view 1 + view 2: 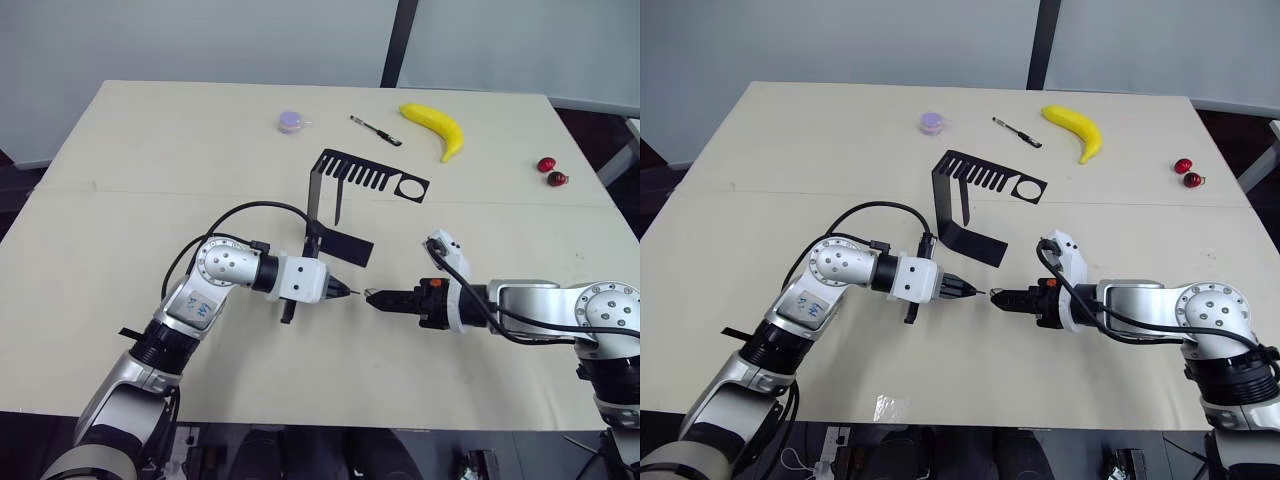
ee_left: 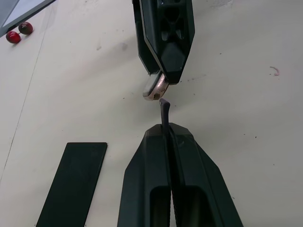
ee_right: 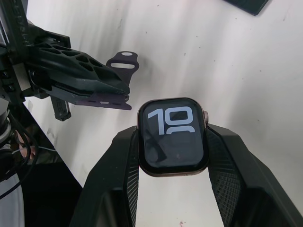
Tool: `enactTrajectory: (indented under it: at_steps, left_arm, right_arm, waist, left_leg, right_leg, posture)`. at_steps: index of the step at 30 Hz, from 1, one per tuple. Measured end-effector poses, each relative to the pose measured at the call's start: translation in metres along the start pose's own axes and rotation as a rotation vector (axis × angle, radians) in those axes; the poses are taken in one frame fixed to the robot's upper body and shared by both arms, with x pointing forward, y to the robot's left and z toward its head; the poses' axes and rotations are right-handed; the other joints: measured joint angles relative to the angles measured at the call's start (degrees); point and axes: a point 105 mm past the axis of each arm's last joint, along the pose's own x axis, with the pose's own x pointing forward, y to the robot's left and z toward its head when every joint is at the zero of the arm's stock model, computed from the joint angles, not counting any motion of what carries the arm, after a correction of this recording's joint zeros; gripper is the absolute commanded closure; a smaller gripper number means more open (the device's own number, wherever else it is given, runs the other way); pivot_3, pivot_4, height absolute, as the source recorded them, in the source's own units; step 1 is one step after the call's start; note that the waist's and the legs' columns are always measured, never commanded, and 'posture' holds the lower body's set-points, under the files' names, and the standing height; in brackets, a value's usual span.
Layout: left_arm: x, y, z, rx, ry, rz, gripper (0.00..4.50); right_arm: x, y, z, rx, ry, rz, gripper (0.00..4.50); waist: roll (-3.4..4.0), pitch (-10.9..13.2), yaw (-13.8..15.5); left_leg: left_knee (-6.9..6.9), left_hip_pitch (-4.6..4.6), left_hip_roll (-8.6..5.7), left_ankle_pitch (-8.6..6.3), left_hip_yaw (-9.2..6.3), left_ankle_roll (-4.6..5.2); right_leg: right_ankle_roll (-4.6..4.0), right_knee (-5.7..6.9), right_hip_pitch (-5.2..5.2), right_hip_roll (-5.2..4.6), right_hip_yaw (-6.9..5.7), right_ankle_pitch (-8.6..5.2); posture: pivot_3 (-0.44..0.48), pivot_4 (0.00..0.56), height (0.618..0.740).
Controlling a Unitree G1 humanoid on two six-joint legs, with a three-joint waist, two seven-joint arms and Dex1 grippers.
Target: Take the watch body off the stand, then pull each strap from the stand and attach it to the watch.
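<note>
My right gripper [image 1: 375, 298] is shut on the watch body [image 3: 173, 135], a rounded-square case whose black screen shows white digits. Facing it, my left gripper [image 1: 343, 292] is shut on a dark purple strap [image 2: 164, 111]. The strap's end sits a small gap from the edge of the watch body [image 2: 155, 89]. The strap's looped tail [image 3: 124, 59] sticks out behind the left fingers. Both grippers hover over the table in front of the black stand [image 1: 372, 177]. Another slim dark strap [image 1: 340, 205] hangs from the stand's top arm.
At the table's far side lie a banana [image 1: 435, 127], a black pen [image 1: 376, 130] and a small purple round object [image 1: 291, 122]. Two red cherries [image 1: 550, 170] sit far right. The stand's flat foot [image 1: 340, 243] lies just behind the grippers.
</note>
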Motion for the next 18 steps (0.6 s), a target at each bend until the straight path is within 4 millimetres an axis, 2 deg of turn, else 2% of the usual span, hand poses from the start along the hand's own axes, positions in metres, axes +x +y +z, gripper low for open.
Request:
enactTrajectory:
  at_steps: [9, 18]
  left_arm:
    - [0.0029, -0.0001, 0.0028, 0.008, -0.016, 0.0, 4.5]
    - [0.003, -0.0002, 0.0033, 0.013, -0.018, -0.001, 4.5]
  right_arm:
    - [-0.001, 0.0029, 0.0019, -0.011, -0.014, 0.006, 2.98]
    - [-0.0028, 0.0014, -0.0043, -0.008, -0.001, 0.006, 2.98]
  waist:
    - [0.0, 0.0, -0.01]
    - [0.0, 0.0, 0.0]
  left_leg:
    - [0.0, 0.0, 0.0, 0.0, -0.01, 0.0]
    - [0.01, 0.0, 0.0, 0.0, -0.01, 0.0]
  right_leg:
    - [0.0, -0.01, 0.0, 0.0, -0.01, 0.0]
    - [0.0, 0.0, 0.0, 0.01, -0.01, 0.0]
  posture:
    - [0.0, 0.15, 0.74]
    - [0.0, 0.15, 0.74]
